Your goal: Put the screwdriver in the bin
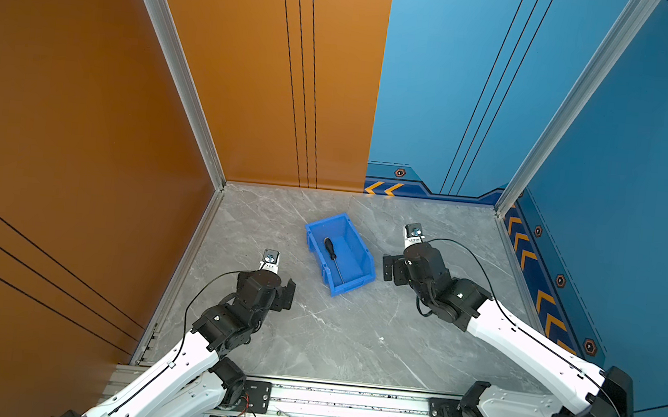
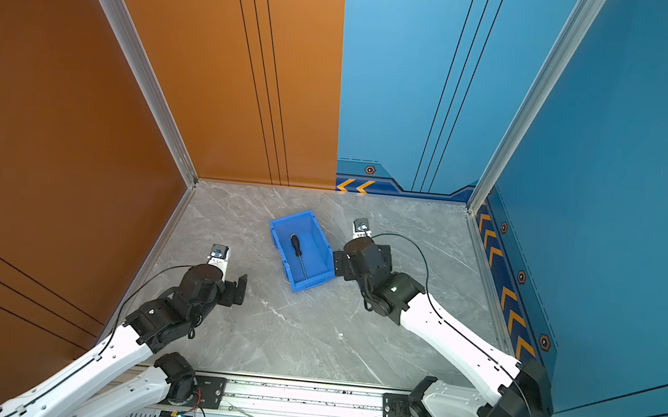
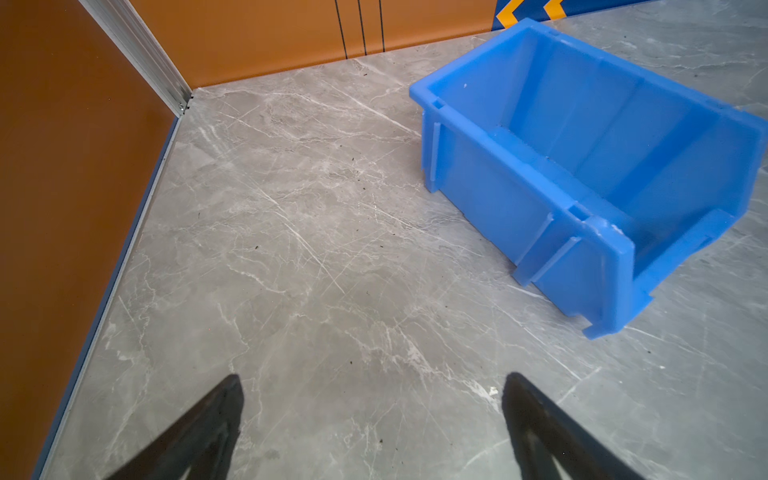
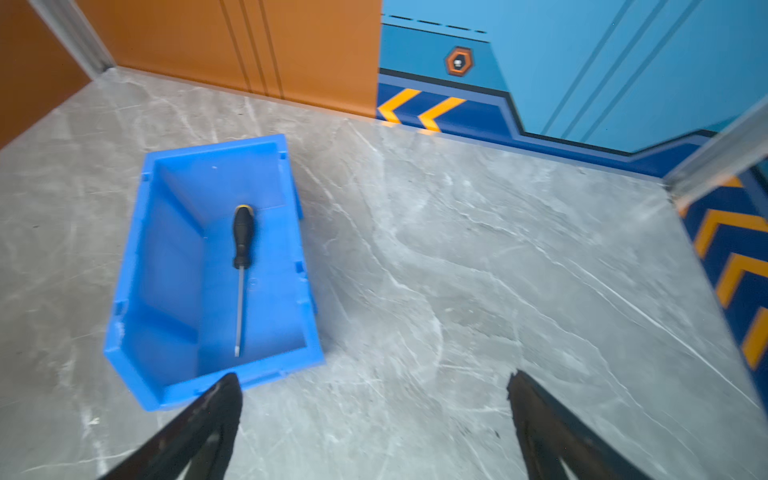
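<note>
Placement looks complete: the slim screwdriver with black handle, yellow end cap and thin silver shaft (image 4: pixel 242 253) lies flat on the floor of the small bright blue plastic bin (image 4: pixel 166 257), handle toward the tall back wall and tip near the lower sloped front. Nothing else shows inside the bin. It stands upright on the grey marbled tabletop (image 4: pixel 457 270), between the two arms in both top views. The right end effector (image 4: pixel 374 376) is spread wide and empty, just beside the bin's front corner. The left end effector (image 3: pixel 370 376) is likewise wide apart, holding nothing, clear of the bin. By this judgement, only drawing the arms back may remain.
</note>
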